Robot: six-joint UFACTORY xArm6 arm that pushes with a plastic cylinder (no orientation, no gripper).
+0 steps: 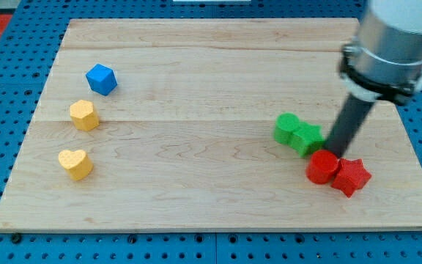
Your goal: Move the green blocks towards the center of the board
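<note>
Both green blocks [297,133], one round and one star-shaped, sit touching at the right of the pale wooden bench [196,183], well short of centre, so most of the push remains. My tip [333,151] stands just right of them, above the red cylinder [321,166]; there are no jaws to open or close

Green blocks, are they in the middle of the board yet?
Not yet. Both green blocks, one rounded and one star-shaped, touch each other well toward the view's right of the board. In hand: my tip sits just right of the star-shaped one, above the red blocks. Left: pushing both toward the view's left to the center.
</note>
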